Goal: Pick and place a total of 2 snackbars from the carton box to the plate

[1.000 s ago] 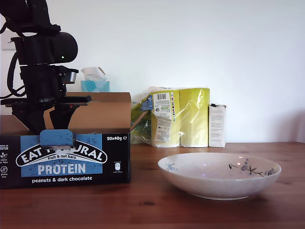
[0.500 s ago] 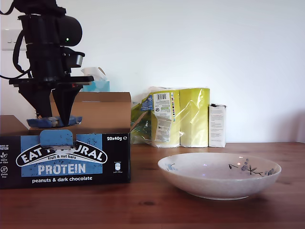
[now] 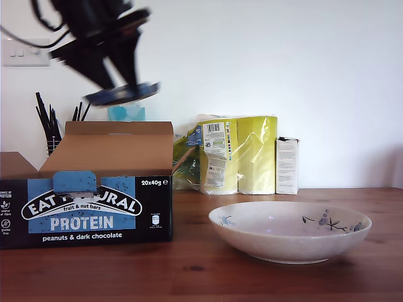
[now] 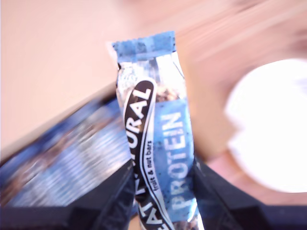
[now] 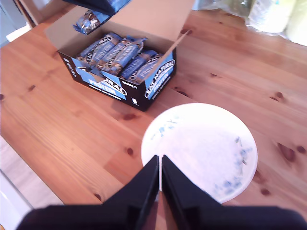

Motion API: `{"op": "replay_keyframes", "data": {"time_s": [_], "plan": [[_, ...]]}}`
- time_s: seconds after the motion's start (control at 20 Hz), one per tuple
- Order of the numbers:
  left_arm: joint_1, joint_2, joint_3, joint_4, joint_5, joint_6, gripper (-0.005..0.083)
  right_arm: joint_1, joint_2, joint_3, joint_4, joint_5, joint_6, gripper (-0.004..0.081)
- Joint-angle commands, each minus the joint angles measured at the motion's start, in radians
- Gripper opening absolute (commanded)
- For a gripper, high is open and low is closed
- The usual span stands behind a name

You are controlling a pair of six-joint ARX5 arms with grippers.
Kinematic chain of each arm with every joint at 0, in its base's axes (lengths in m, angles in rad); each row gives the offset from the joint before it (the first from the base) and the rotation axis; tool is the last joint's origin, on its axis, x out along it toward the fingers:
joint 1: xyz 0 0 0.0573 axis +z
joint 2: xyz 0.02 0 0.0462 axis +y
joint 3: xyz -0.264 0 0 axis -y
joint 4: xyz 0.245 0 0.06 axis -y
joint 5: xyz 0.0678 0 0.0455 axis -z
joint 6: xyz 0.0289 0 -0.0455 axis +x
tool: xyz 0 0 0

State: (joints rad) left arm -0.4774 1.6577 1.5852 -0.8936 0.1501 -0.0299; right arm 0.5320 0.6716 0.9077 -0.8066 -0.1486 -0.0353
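My first pincer [image 3: 119,85], blurred at the exterior view's upper left, grips a glossy blue snackbar [image 4: 158,143] above the cardboard carton box [image 3: 88,211]. My second pincer [image 5: 159,184], jaws closed, hangs over the smooth white plate [image 5: 206,158] on the knotty wooden table [image 5: 62,120].

Blurred tool [image 3: 119,88] with snackbar [image 3: 123,94] above carton box [image 3: 88,201].
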Motion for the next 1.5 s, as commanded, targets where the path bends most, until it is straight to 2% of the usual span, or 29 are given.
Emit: {"op": "replay_keyframes", "data": {"time_s": [0.0,0.3,0.55,1.1,1.45], "plan": [[-0.047,0.034,-0.010,0.040,0.027,0.005,0.0195,0.002,-0.037,0.007,-0.029,0.011,0.010,-0.0013],[-0.252,0.051,-0.010,0.301,0.029,0.005,0.0195,0.002,-0.121,0.007,-0.147,0.010,0.059,-0.0013],[-0.356,0.130,-0.010,0.397,0.028,0.005,0.0195,0.002,-0.141,0.007,-0.182,0.010,0.063,-0.0013],[-0.405,0.427,-0.010,0.434,0.021,-0.008,0.0195,0.003,-0.141,0.007,-0.181,0.009,0.044,-0.0013],[-0.410,0.476,-0.010,0.420,-0.011,-0.015,0.0200,0.003,-0.141,0.007,-0.179,0.010,0.032,-0.0013]]}}
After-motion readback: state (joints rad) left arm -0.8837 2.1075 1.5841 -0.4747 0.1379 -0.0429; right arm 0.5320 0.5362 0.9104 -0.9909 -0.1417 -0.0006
